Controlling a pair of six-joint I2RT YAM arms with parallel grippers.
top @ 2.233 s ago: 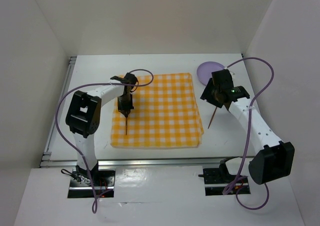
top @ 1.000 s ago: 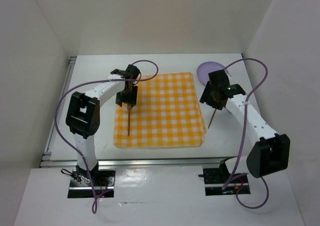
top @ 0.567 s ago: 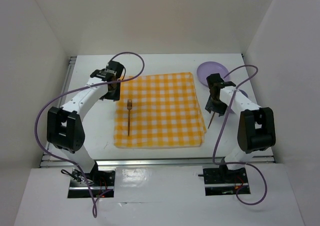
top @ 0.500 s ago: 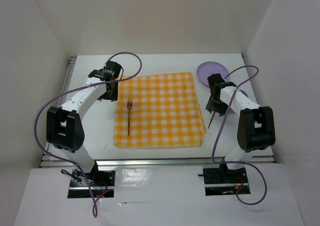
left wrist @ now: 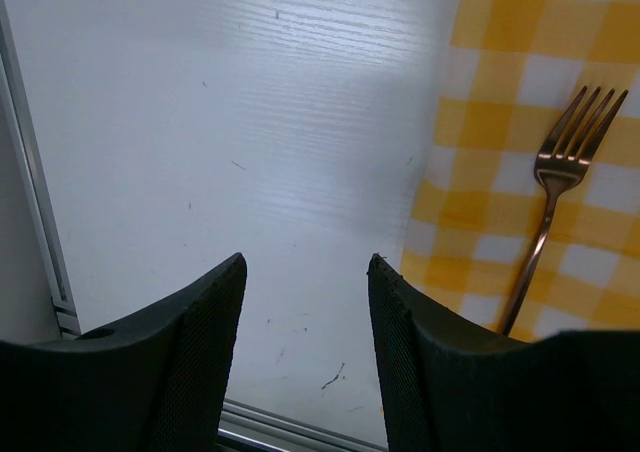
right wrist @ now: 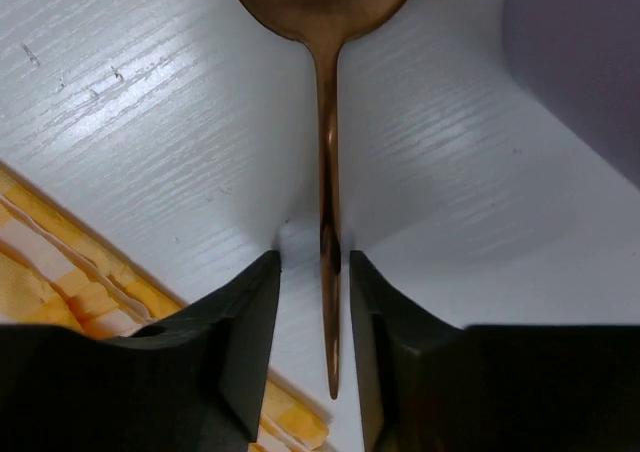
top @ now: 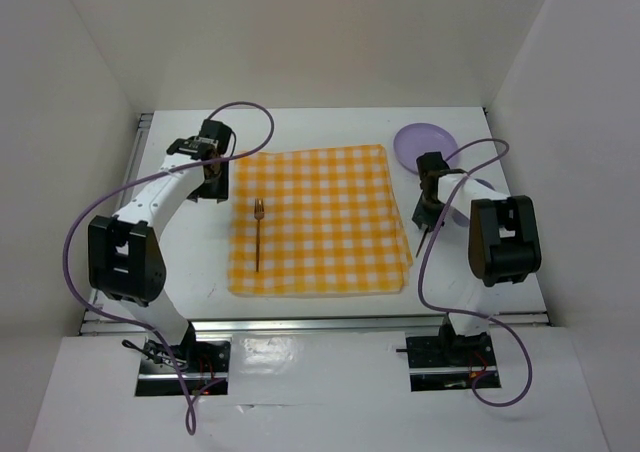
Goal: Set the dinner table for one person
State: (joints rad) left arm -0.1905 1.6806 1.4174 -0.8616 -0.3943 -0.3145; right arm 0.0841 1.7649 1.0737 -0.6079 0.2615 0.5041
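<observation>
White matte desk under everything, long axis left to right, metal rail along the near edge and another down the left side. On its middle, a yellow-and-white checked cloth, squared to the desk's edges. On the left part of the cloth, a copper-coloured fork, long axis near to far, tines toward the far side.

Left claw over bare desk just left of the cloth, a little farther back than the fork's tines. Fingers well apart, nothing between them.

Right of the cloth, flat on bare desk, a copper-coloured spoon. Lengthwise roughly near to far, bowl toward the purple plate at the far right, handle tip close to the cloth's edge.

Right claw low over the spoon's handle, one finger on each side, narrowly apart. A sliver of desk visible between one finger and the handle, so not clamped.
</observation>
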